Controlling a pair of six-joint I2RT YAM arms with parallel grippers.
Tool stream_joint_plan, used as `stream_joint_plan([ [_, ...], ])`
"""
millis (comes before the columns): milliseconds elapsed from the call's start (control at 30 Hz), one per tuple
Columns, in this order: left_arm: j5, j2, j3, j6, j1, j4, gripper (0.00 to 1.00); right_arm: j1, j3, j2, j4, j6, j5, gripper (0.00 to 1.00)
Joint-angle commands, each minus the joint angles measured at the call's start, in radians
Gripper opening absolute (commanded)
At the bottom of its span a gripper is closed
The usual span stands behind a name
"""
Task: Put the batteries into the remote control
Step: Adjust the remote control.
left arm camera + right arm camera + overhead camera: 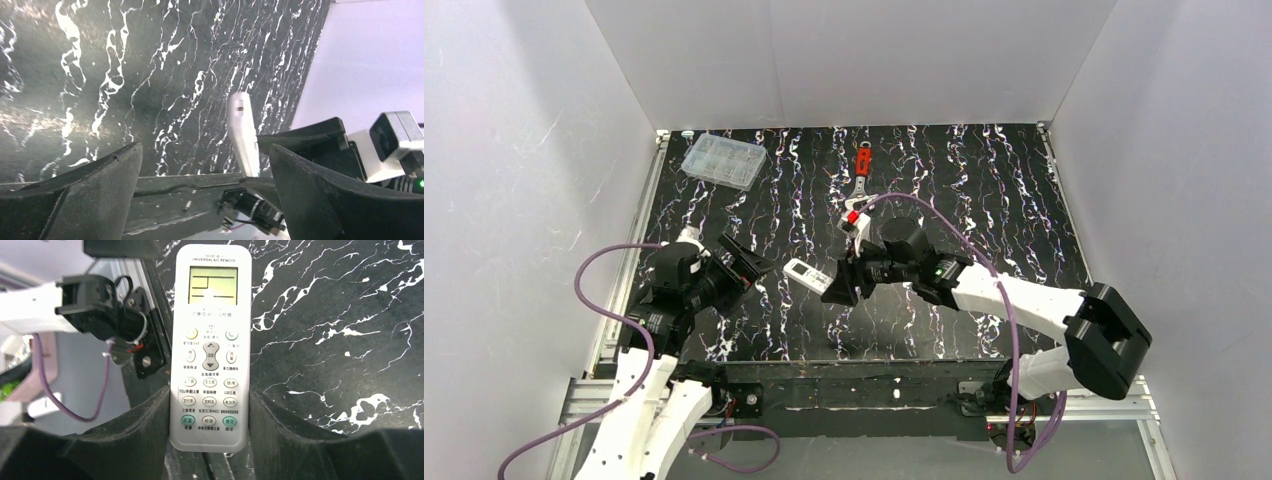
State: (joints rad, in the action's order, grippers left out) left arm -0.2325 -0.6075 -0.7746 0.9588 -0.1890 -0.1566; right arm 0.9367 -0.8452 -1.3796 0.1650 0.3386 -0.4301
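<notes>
- Right hand (209, 410) clamps the slim white plastic remote control (210, 315) by its button end over the black marbled surface (350, 315); this end grip may let it swivel.
- Left hand (204, 152) gapes wide, empty.

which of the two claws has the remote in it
The right claw: the remote control is clamped between its fingers, display end sticking out. The left claw is wide open and empty.
</notes>
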Motion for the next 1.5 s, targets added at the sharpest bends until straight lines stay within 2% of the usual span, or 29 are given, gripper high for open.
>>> stream_joint_plan([
  [0, -0.064, -0.009, 0.055, 0.180, 0.004, 0.076, 1.00, -0.001, -0.028, 0.071, 0.047, 0.184, 0.072, 0.01],
  [267, -0.051, -0.048, 0.098, 0.287, -0.014, 0.211, 1.00, 0.007, -0.100, 0.056, -0.021, 0.186, 0.057, 0.01],
  [533, -0.046, -0.104, 0.082, 0.307, -0.052, 0.276, 0.98, 0.039, -0.155, 0.017, -0.047, 0.166, 0.052, 0.01],
  [733, -0.048, -0.124, 0.095, 0.312, -0.094, 0.307, 0.80, 0.057, -0.182, -0.001, -0.061, 0.155, 0.064, 0.01],
  [1000, -0.072, -0.101, 0.133, 0.321, -0.098, 0.354, 0.42, 0.059, -0.189, -0.010, -0.069, 0.138, 0.080, 0.01],
  [1200, -0.104, -0.122, 0.148, 0.335, -0.100, 0.376, 0.26, 0.062, -0.192, -0.014, -0.065, 0.123, 0.099, 0.01],
  [1333, -0.101, -0.121, 0.141, 0.322, -0.099, 0.357, 0.03, 0.068, -0.177, -0.004, -0.055, 0.085, 0.117, 0.01],
  [1433, -0.101, -0.127, 0.123, 0.299, -0.100, 0.328, 0.00, 0.076, -0.148, 0.012, -0.005, 0.047, 0.128, 0.02],
  [1467, -0.100, -0.129, 0.114, 0.290, -0.099, 0.316, 0.00, 0.080, -0.142, 0.016, 0.009, 0.025, 0.135, 0.08],
])
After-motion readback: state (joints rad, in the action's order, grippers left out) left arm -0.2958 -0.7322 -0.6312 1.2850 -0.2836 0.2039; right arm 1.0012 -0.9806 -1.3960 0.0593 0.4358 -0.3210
